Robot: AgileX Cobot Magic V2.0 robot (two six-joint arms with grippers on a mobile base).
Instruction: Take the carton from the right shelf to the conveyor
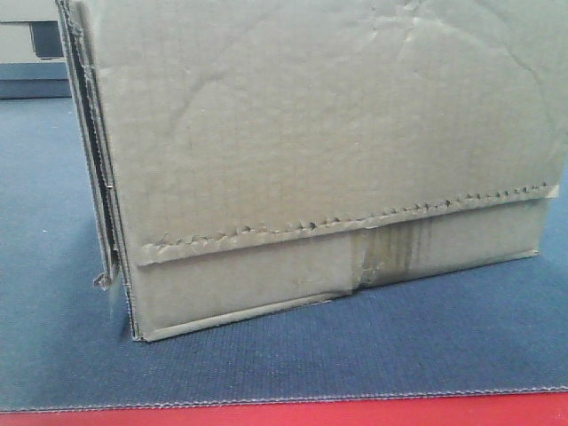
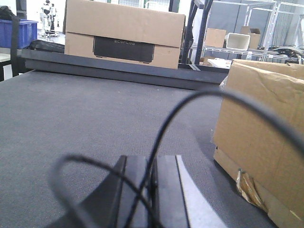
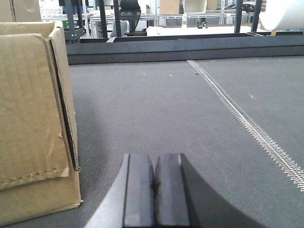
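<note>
Two clenched pincers, left (image 2: 153, 178) and right (image 3: 154, 183), empty, flanking carton (image 1: 328, 160) on conveyor (image 1: 293, 364). Possible trouble: clipping box sides when pulling away, shifting it toward red edge (image 1: 355, 413).

Even, bright indoor light, brightest in the hall behind the belt (image 3: 156, 123). The carton (image 1: 319, 160) looks soft and washed-out in the front view, with faint shadow at its base. Close before the left pincer (image 2: 153, 190), a cable (image 2: 190, 102) is blurred, like the pincer itself.
</note>
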